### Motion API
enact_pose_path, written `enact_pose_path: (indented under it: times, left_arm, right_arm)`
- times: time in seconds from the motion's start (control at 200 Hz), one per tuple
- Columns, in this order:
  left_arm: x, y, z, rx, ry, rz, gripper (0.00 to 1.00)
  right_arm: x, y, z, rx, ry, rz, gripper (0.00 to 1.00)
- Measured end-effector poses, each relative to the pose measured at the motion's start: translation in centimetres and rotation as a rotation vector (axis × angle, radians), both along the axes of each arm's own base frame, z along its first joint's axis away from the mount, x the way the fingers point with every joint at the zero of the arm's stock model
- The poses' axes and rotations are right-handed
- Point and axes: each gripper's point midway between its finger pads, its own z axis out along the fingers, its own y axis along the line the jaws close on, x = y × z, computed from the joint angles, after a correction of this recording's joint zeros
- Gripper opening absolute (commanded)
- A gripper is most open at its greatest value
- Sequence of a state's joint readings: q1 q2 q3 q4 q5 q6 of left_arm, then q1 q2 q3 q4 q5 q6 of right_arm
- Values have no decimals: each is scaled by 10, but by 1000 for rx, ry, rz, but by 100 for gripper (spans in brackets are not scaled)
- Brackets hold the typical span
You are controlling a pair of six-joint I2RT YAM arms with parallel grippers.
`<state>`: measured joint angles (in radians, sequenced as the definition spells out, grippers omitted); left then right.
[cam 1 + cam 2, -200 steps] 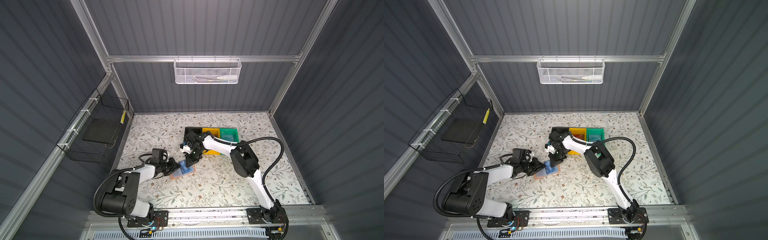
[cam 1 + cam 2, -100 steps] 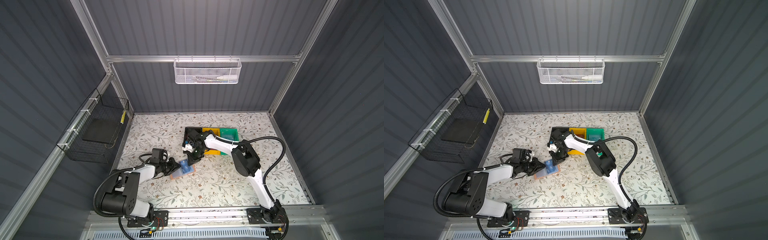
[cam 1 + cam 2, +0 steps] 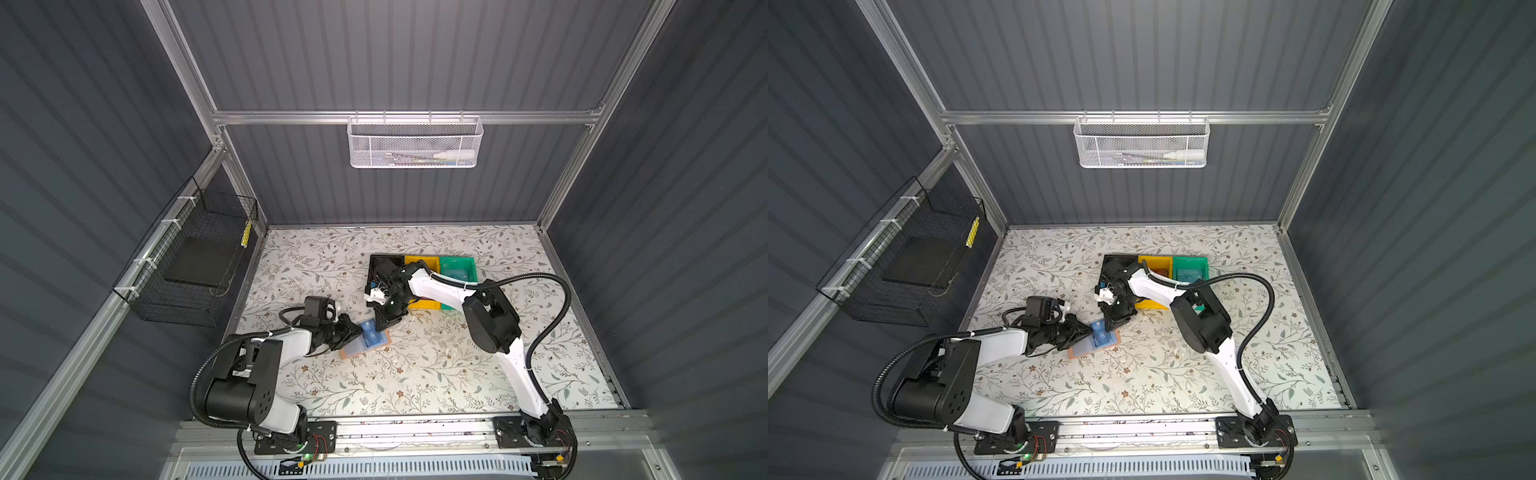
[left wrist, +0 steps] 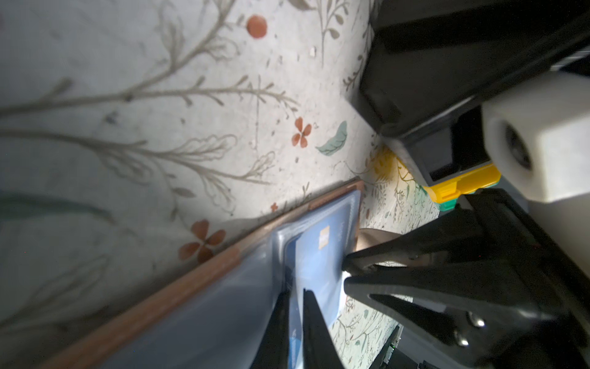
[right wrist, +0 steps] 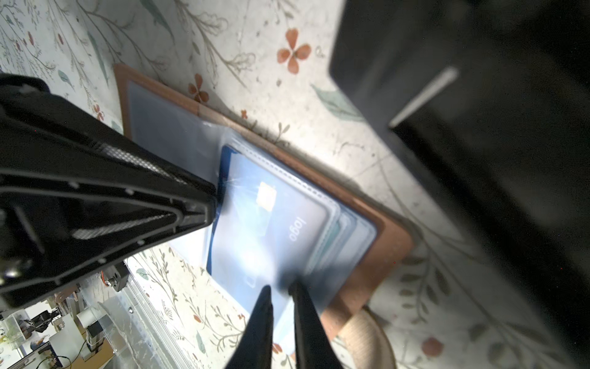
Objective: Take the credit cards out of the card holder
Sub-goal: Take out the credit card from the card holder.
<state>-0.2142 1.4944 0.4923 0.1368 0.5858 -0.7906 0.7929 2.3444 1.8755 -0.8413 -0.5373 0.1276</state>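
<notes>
The card holder (image 3: 347,353) lies open on the floral table, tan with bluish plastic sleeves, in both top views (image 3: 1077,352). A blue credit card (image 5: 255,230) with a gold chip sits in its top sleeve, one dark edge sticking out. My left gripper (image 4: 295,292) is shut on that edge of the blue card (image 4: 319,265), coming in from the left (image 3: 360,330). My right gripper (image 5: 281,289) is shut on the sleeve's rim at the holder's far side (image 3: 380,328). More sleeves lie stacked beneath, and their contents are hidden.
Just behind the holder stand a black bin (image 3: 384,266), a yellow bin (image 3: 419,262) and a green bin (image 3: 457,268). A white mesh basket (image 3: 413,143) hangs on the back wall and a black wire basket (image 3: 195,257) on the left wall.
</notes>
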Motion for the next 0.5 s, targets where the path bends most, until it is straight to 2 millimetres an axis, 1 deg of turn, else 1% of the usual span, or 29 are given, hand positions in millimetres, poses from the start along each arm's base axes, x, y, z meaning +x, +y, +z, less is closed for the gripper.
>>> enact_pose_path:
  times: [0.095, 0.265, 0.5]
  left_arm:
    - [-3, 1, -2, 2, 6, 0, 13]
    - [-8, 2, 1, 3, 3, 1, 13]
    - [-10, 3, 0, 11, 14, 5, 15]
  right_arm:
    - [0, 0, 0, 1, 3, -2, 18]
    - [-1, 0, 0, -1, 2, -1, 18]
    - [2, -2, 1, -13, -19, -3, 18]
